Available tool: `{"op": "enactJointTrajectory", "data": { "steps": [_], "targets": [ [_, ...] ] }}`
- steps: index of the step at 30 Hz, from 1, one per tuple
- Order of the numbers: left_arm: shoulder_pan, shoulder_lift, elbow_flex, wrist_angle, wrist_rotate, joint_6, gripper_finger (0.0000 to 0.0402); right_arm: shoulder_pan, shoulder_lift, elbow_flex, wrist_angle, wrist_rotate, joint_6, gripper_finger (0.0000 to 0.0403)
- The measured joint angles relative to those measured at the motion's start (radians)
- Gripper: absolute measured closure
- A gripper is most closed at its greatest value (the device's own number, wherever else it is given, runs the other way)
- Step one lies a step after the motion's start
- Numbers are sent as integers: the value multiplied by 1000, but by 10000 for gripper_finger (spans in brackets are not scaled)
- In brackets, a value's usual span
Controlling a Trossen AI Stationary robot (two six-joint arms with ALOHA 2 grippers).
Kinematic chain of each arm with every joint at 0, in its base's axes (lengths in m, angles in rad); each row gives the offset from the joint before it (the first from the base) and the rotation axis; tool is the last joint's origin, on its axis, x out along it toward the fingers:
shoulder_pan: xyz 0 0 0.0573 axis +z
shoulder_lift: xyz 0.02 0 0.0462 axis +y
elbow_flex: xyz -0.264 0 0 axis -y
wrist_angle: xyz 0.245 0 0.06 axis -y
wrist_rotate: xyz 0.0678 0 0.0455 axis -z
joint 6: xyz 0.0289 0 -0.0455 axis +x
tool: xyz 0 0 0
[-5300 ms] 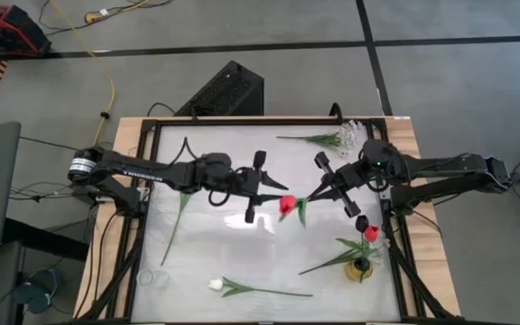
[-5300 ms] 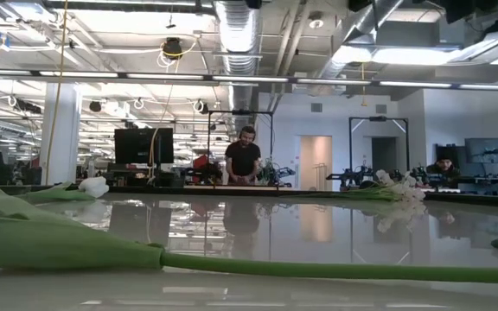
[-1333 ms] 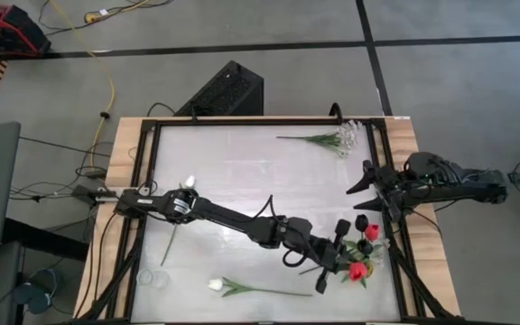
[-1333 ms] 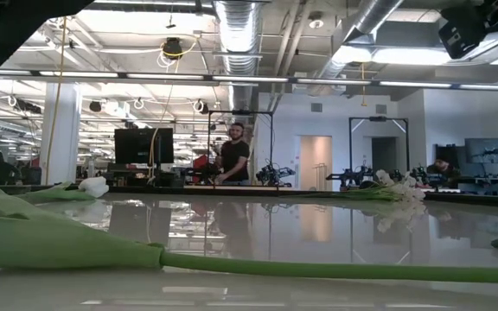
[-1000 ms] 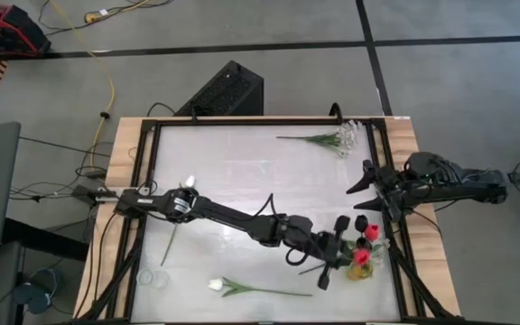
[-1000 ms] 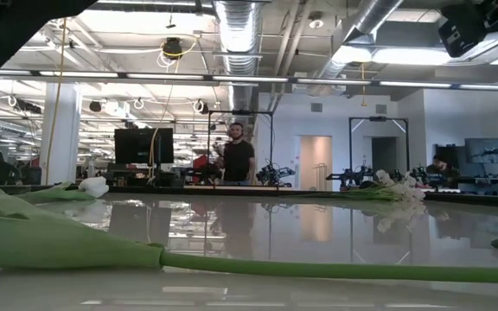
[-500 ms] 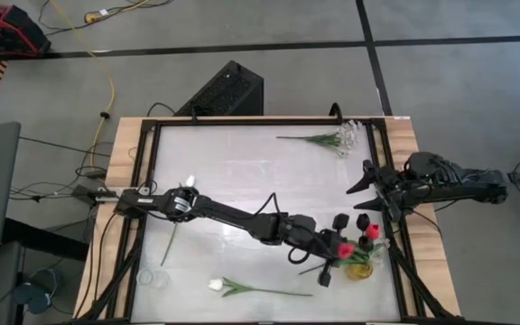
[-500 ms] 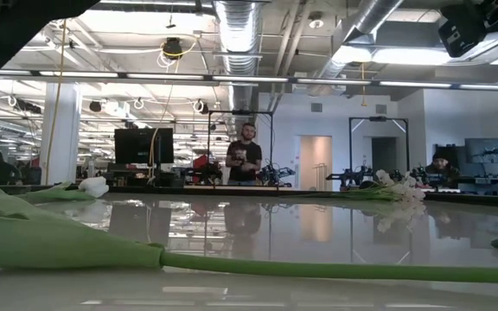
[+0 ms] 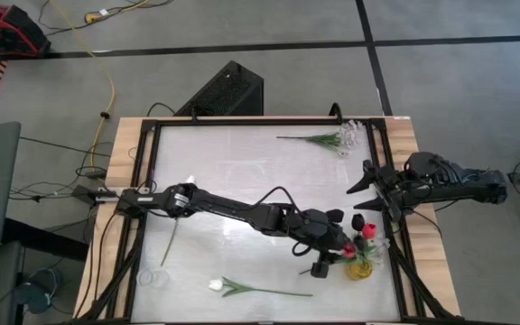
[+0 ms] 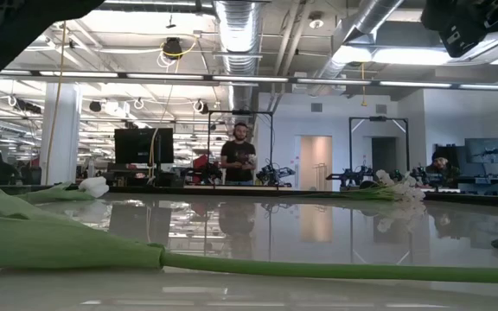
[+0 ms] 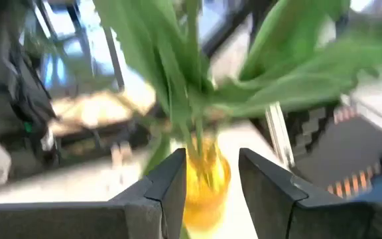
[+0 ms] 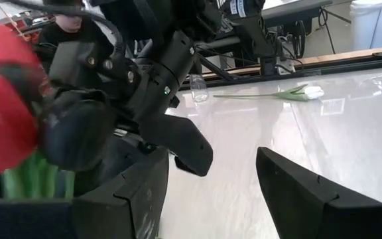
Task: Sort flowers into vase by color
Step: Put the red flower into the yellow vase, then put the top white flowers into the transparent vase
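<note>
My left gripper (image 9: 325,256), fingers spread, beside yellow vase (image 9: 362,267) holding red tulips (image 9: 366,233); right gripper (image 9: 361,188) waits nearby, open.

The desk (image 9: 242,171) has a glossy, mirror-like white top inside a light wood rim. The yellow vase (image 11: 204,182) looks like clear, smooth glass. The end effector fingers (image 12: 297,186) are matt black plastic.

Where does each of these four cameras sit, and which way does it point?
High view: above, straight down on the table; both arms show.
Low view: at tabletop height, looking across a green stem into the room; only dark arm parts at the top corners.
Left wrist view: on the left arm, past its open hand at the yellow vase.
Right wrist view: past the open right hand at the left arm.
Shared: the vase.
</note>
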Motion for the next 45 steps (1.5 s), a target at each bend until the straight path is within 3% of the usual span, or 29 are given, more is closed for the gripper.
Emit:
{"op": "enactJointTrajectory", "data": {
  "steps": [14, 18, 24, 32, 38, 45],
  "targets": [
    [-2, -130, 0, -447, -6, 98, 276, -3, 0, 0, 0, 0, 34, 148],
    [-2, -202, 0, -643, -65, 96, 276, -3, 0, 0, 2, 1, 46, 148],
    [0, -334, 0, -985, -249, 24, 276, -3, 30, 10, 62, 76, 88, 148],
    [-8, -522, -1, -1280, -273, -35, 276, -10, 216, 114, 148, 148, 9, 148],
    [-29, -697, -98, -1286, -427, -158, 276, -38, 418, 185, 151, 160, 8, 148],
    [-100, -946, -429, -1203, -614, -345, 276, -46, 600, 264, 145, 157, -37, 148]
  ]
}}
